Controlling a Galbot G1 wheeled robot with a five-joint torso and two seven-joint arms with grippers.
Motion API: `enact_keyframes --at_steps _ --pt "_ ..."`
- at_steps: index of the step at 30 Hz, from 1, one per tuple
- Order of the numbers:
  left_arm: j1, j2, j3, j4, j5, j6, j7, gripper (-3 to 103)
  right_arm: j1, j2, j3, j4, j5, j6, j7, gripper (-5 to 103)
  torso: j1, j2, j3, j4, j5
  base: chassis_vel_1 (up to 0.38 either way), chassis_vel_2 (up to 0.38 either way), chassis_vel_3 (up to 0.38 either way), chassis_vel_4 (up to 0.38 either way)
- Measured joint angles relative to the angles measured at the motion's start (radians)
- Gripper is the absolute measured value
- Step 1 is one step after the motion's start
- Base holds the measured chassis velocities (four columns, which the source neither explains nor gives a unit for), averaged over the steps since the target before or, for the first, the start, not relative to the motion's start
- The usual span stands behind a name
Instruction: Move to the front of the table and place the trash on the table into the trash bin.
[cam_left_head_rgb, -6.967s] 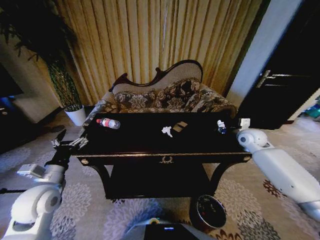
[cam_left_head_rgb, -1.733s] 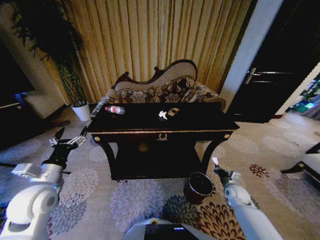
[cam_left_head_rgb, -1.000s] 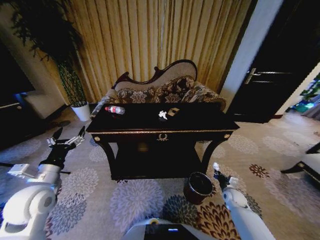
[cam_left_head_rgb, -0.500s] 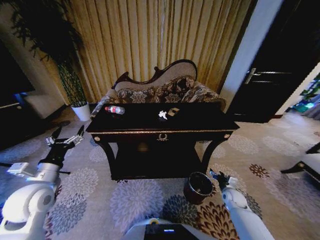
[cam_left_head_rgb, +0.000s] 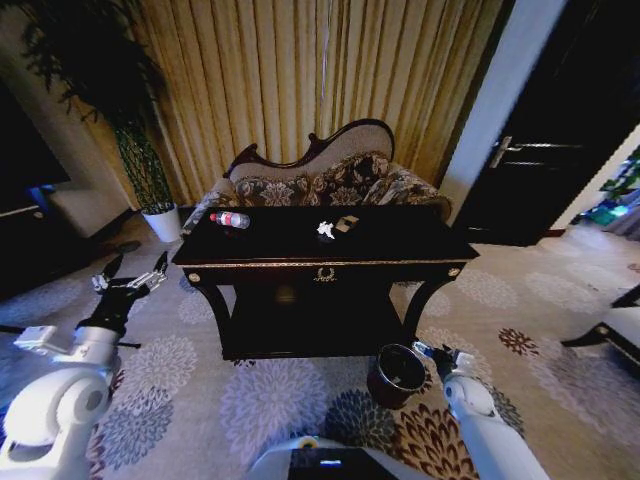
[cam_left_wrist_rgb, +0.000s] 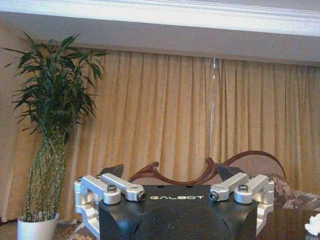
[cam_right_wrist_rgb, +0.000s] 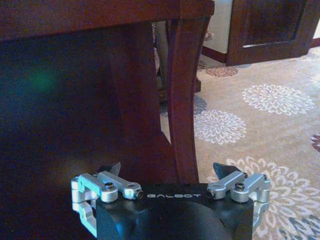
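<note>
On the table (cam_left_head_rgb: 400, 240) most of the trash is not picked up yet, so we think the job is only partly done. We have the table right before us. Our bottle (cam_left_head_rgb: 230, 219) with the red cap lies near the table's left end, and the white scrap (cam_left_head_rgb: 325, 229) and the brown piece (cam_left_head_rgb: 346, 223) sit close together near its middle. Our trash bin (cam_left_head_rgb: 396, 375) stands on the floor by the table's right front leg. Our right gripper (cam_left_head_rgb: 425, 350) is low, just beside the bin, with its fingers apart and nothing in them. Our left gripper (cam_left_head_rgb: 125, 284) hangs off the table's left end, fingers spread wide, holding nothing too. We still have to grab each thing and drop it in the bin. The table top is dark and shiny with a gold edge. Behind the table are a flowery sofa (cam_left_head_rgb: 320, 185), yellow curtains (cam_left_head_rgb: 320, 80) and a tall plant in a white pot (cam_left_head_rgb: 163, 220). Under the table is a carpet (cam_left_head_rgb: 270, 400) with big flowers.
</note>
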Motion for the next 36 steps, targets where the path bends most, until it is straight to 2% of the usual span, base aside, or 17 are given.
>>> enact_keyframes --at_steps 22,28,32,36 --pt "-0.004 -0.004 0.007 -0.001 0.001 0.0 0.001 100 -0.017 -0.002 0.014 0.039 0.007 0.0 -0.001 100 0.0 0.0 0.0 0.0 0.0001 0.0 0.0 0.0 0.0" --pt "-0.003 -0.004 0.01 -0.002 0.004 0.0 0.005 100 -0.046 -0.001 0.037 0.154 0.031 0.011 -0.006 100 0.0 0.0 0.0 0.0001 -0.0002 0.0 0.0 0.0 0.0" --pt "-0.002 -0.007 0.017 -0.002 0.007 0.0 0.006 100 -0.073 -0.018 0.058 0.249 0.037 0.066 -0.033 100 0.0 0.0 0.0 0.0 -0.0001 0.0 0.0 0.0 0.0" --pt "-0.002 -0.009 0.023 -0.002 0.01 0.0 0.005 100 -0.1 -0.033 0.075 0.344 0.053 0.09 -0.047 100 0.0 0.0 0.0 0.0 0.0001 0.0 0.0 0.0 0.0"
